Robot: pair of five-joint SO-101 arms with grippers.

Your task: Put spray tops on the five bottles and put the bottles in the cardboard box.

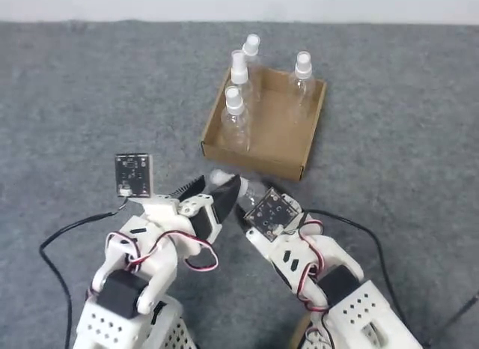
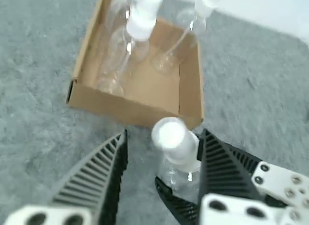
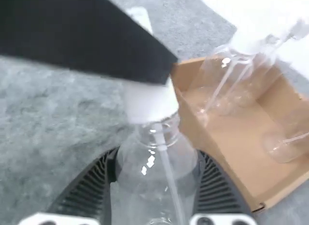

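I am seeing the shallow brown cardboard box sitting on the grey felt worktop just beyond both arms, with four clear plastic bottles with white spray tops standing inside. My right claw is clamping the fifth clear plastic bottle by its body, just before the box's front wall. My left claw is gaping apart around that bottle's white spray top, which is sitting nearer one jaw.
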